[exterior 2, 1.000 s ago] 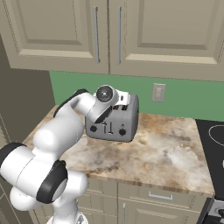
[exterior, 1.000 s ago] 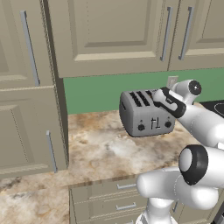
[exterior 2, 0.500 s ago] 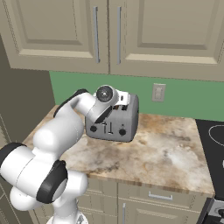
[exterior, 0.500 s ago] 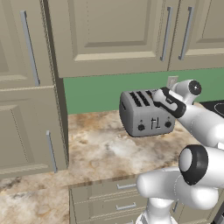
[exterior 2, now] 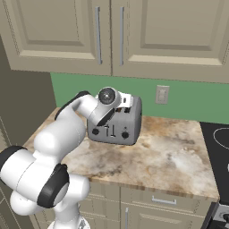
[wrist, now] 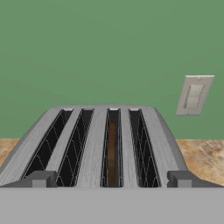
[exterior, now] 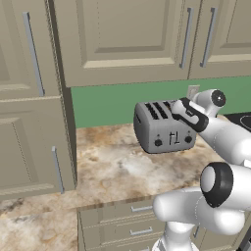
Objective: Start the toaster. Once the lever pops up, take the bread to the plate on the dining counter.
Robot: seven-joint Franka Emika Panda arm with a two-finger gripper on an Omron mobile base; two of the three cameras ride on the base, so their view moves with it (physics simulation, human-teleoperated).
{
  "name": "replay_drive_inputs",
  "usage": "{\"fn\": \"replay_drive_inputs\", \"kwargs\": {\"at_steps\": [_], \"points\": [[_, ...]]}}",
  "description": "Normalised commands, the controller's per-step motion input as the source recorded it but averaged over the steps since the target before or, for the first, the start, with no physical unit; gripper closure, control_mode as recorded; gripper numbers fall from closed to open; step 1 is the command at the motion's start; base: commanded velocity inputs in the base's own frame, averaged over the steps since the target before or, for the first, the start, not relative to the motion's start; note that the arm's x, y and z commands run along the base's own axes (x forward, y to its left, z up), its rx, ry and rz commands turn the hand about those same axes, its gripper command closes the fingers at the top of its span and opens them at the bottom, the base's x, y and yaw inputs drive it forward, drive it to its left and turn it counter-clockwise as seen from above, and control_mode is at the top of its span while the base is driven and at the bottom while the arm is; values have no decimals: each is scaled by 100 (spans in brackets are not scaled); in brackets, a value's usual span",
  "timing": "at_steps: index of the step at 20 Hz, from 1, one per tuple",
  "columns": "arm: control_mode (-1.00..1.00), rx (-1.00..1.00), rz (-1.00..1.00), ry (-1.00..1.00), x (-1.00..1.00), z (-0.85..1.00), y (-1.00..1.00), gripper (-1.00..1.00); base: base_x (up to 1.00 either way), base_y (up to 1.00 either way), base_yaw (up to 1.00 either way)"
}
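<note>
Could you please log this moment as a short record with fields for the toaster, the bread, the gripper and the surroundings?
toaster: grey four-slot toaster on the marbled worktop, front facing the robot
bread: brown slice upright in the third slot from the left in the hand view
gripper: gripper above the toaster's front edge, looking along the slots; jaw state unclear
surroundings: green wall, wall outlet, beige cabinets above

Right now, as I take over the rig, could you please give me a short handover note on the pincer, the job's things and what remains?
Pincer: hovering at the top front edge of the boxy grey metal four-slot toaster; tips apart, nothing between them.
Thin dark brown bread slice: sitting low in the third slot from the left in the hand view.
Toaster stands on the marbled worktop, by the green wall.
Whether the levers have been pressed cannot be told.
Left: lift out the bread, carry it to the plate.
</note>
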Motion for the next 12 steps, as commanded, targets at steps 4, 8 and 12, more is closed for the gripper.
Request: {"fn": "replay_drive_inputs", "kwargs": {"at_steps": [4, 8, 12], "points": [[-100, 0, 0, 0, 0, 0, 0, -100, 0, 0, 0], [-100, 0, 0, 0, 0, 0, 0, -100, 0, 0, 0], [-100, 0, 0, 0, 0, 0, 0, -100, 0, 0, 0]]}}
